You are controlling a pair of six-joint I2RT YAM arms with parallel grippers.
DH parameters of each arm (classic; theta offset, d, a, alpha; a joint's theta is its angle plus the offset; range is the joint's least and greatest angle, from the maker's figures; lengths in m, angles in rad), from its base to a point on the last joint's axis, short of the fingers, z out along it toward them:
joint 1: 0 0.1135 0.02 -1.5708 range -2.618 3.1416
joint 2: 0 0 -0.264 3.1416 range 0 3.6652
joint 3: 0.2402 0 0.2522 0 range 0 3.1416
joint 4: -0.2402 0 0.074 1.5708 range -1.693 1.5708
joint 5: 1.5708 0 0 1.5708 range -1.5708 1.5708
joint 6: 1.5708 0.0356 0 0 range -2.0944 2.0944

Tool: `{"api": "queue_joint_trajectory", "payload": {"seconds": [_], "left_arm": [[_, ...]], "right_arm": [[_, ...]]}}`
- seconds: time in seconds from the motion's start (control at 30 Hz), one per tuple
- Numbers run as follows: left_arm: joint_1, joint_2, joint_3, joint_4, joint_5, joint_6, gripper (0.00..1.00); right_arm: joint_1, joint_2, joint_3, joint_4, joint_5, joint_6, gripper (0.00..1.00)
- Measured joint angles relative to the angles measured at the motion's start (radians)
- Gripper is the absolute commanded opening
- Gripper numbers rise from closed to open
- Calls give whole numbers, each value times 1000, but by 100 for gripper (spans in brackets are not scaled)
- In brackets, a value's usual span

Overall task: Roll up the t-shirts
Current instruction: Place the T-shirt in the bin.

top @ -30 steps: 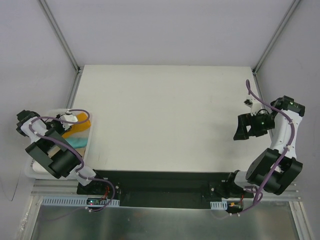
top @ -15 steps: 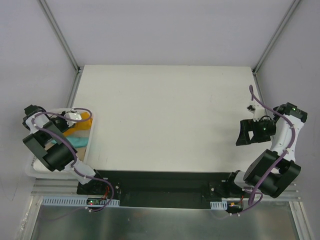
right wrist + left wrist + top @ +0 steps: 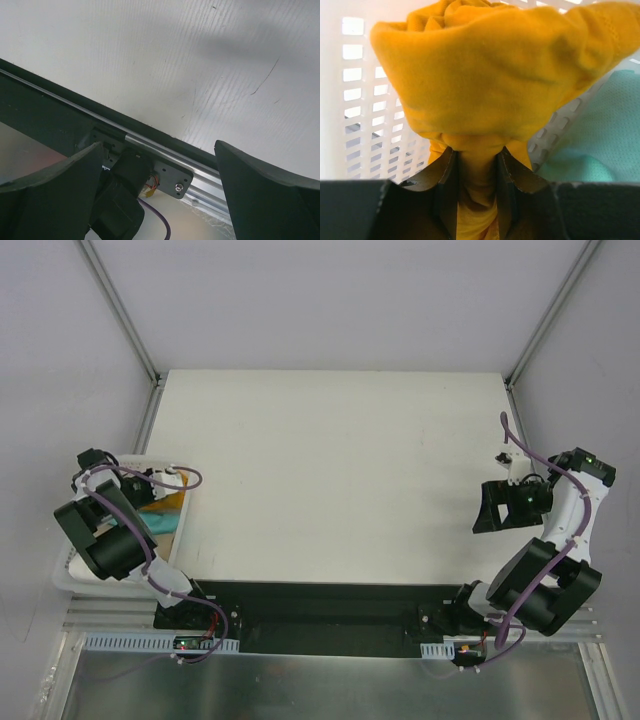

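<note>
Put-down step: left hand (image 3: pixel 475 161) pinches yellow t-shirt (image 3: pixel 485 75) in basket (image 3: pixel 365 100); right hand (image 3: pixel 157 150) wide, empty. Next: let go of t-shirt in basket

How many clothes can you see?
2. A yellow shirt is bunched up and pinched in the left jaws, by the basket wall. A teal cloth lies in the basket to its right. More may be hidden underneath.

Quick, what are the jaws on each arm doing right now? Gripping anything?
Left gripper: jaws closed on a bunch of the mustard t-shirt.
Right gripper: jaws wide open, holding nothing.
</note>
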State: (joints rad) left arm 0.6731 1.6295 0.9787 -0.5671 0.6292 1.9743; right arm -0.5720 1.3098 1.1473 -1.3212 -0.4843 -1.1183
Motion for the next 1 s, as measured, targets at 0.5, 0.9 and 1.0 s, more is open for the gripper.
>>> {"api": "queue_joint_trajectory", "payload": {"seconds": [0.5,0.9,1.0], "left_arm": [[-8,-76,-65,36,19,4,70],[-52,-431,-166,-8,86,-8,69],[-73,-446,-137,-18,61,-154,35]], "right_arm": [[0,28,9,0,-21,1,96],[-1,120,96,1,-69,3,96],[-1,144,119,0,-80,4,96]]}}
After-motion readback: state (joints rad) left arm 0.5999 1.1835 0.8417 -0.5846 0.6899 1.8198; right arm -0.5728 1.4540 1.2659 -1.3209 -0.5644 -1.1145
